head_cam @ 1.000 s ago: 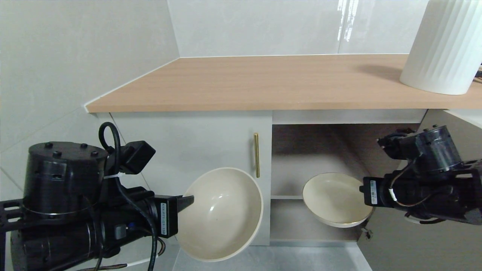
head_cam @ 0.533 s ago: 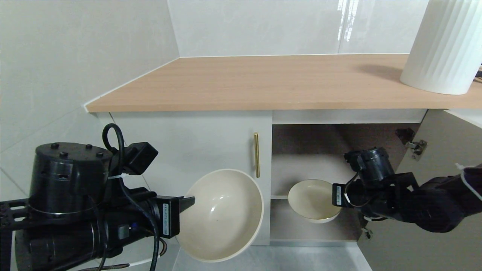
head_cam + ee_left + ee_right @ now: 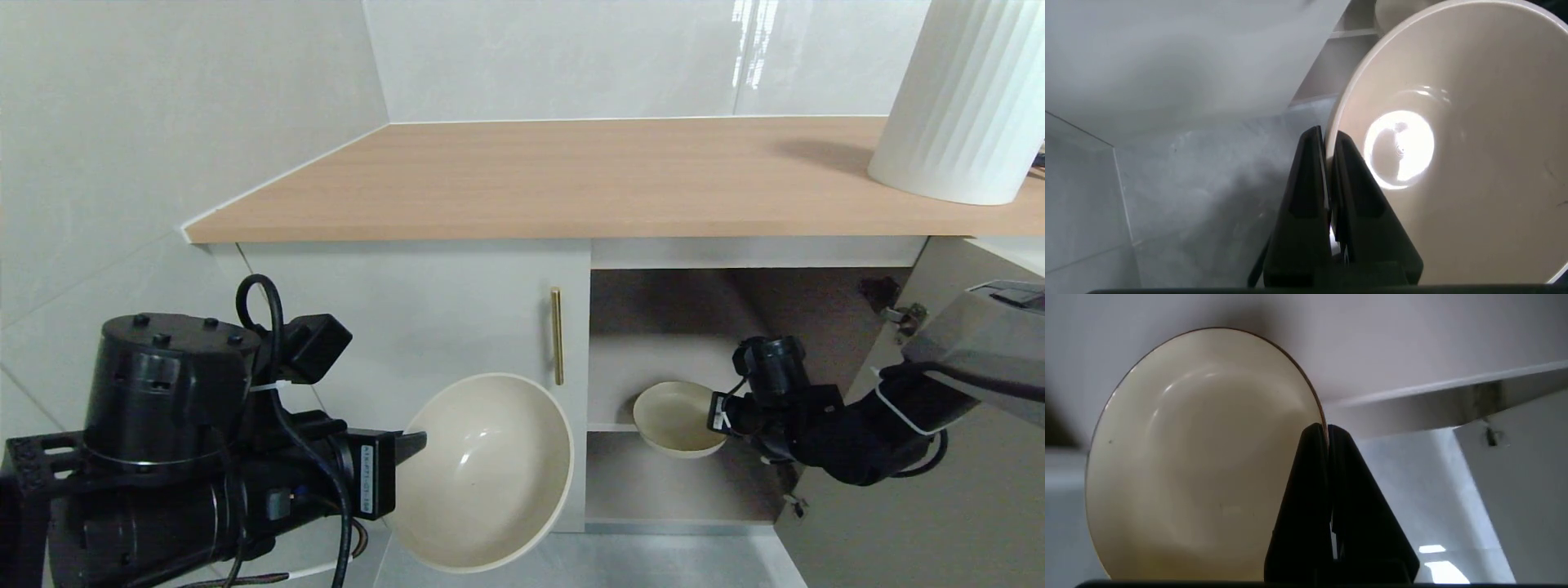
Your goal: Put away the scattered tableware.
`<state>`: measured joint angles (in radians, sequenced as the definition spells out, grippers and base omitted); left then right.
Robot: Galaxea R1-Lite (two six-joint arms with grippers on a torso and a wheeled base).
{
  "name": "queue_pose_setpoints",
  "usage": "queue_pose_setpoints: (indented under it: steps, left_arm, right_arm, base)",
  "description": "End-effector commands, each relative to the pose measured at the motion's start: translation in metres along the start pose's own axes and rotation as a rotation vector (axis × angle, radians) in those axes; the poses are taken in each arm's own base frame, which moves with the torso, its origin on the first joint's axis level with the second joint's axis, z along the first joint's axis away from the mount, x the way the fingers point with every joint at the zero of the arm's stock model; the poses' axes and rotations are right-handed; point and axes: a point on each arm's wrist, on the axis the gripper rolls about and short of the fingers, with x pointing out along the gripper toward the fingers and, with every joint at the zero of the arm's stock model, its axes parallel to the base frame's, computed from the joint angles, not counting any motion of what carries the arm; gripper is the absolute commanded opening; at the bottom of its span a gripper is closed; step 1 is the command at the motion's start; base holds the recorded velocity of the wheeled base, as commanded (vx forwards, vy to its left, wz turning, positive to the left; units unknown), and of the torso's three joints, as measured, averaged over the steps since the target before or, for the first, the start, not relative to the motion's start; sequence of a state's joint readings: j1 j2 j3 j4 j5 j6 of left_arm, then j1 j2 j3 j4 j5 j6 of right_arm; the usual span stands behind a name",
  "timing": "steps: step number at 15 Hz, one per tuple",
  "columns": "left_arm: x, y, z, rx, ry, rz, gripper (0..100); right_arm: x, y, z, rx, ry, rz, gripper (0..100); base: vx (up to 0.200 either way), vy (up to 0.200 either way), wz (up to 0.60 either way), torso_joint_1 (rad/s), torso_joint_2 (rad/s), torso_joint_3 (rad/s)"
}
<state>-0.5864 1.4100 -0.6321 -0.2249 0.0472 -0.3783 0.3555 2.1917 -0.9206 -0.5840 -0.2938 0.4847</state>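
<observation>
Right jaws were clamped narrow on the rim of the small bowl (image 3: 673, 418), pinched at the bowl's 3 o'clock in the head view. The bowl was held inside the open cupboard bay (image 3: 678, 318), about level with the shelf (image 3: 608, 427). Whether its base was touching the shelf could not be told.

Left jaws were closed on the rim of the large bowl (image 3: 490, 474) at its 9 o'clock. That bowl was tilted, mouth up and toward the head camera, and parked in front of the shut door (image 3: 424, 310) at 8 o'clock from the small bowl, just below the brass handle (image 3: 555, 336).

Step judged: small bowl being set down on the shelf.

Notes for the placement:
- The bowl was gripped on one side only, so sag at the far side was to be expected. It should be levelled before contact.
- The base should be carried fully past the shelf's front edge. A seat on the lip was judged likely to tip out.
- The jaws should be opened only once the weight is taken by the shelf.
- A straight pull-out was advised, clear of the hinge (image 3: 902, 314) at 1 o'clock of the right wrist.
- The large bowl should be kept off the handle, and shelf room left for it.
</observation>
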Motion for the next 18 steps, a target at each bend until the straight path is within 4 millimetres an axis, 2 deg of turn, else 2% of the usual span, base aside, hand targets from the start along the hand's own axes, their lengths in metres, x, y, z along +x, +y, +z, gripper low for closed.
queue_pose_setpoints:
  steps: [1, 8, 18]
  left_arm:
    - [0.0, 0.0, 0.0, -0.001, 0.0, 0.001, 0]
    - [0.0, 0.0, 0.0, -0.001, -0.001, 0.0, 0]
    - [-0.001, 0.0, 0.0, -0.001, -0.004, 0.001, 0]
  right_arm:
    - [0.022, -0.006, -0.007, 0.003, 0.013, -0.047, 0]
    - [0.053, -0.012, -0.002, 0.035, -0.055, -0.157, 0]
    - [0.073, -0.012, 0.012, 0.108, -0.113, -0.17, 0]
  base:
    - [0.0, 0.0, 0.0, 0.0, 0.0, 0.0]
    - [0.0, 0.0, 0.0, 0.0, 0.0, 0.0]
    - [0.0, 0.0, 0.0, 0.0, 0.0, 0.0]
